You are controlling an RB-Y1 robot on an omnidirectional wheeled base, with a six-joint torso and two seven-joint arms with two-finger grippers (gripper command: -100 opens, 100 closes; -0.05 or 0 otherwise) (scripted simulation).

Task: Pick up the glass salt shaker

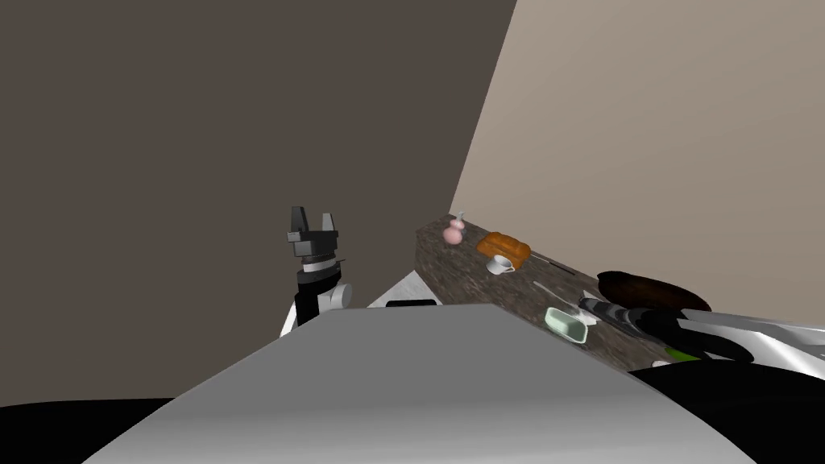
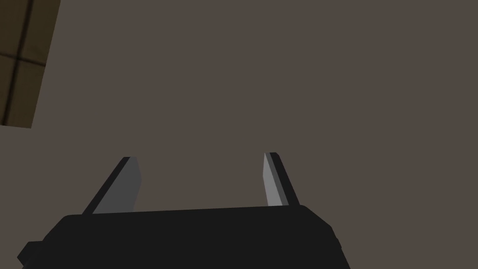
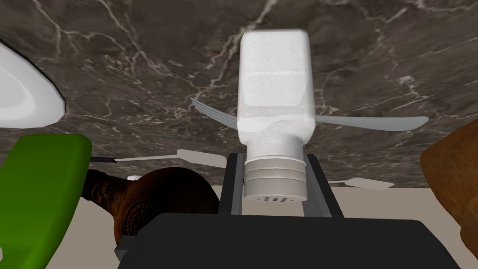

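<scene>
The right gripper [image 3: 274, 161] is pinching the white salt shaker [image 3: 274, 88] by its cap above the counter [image 3: 140, 70] at 2 o'clock, so I am judging only the lift remains, while the left gripper [image 2: 200, 159] is hanging wide open at 10 o'clock.

Right of centre, a dark marbled worktop [image 1: 467, 278] carries a pink vase [image 1: 453, 234] at its upper-left end, then an orange loaf [image 1: 506, 245], a white cup [image 1: 500, 264] just below it, a pale green dish [image 1: 566, 325] and, rightward, a dark brown narrow-necked vase.
</scene>
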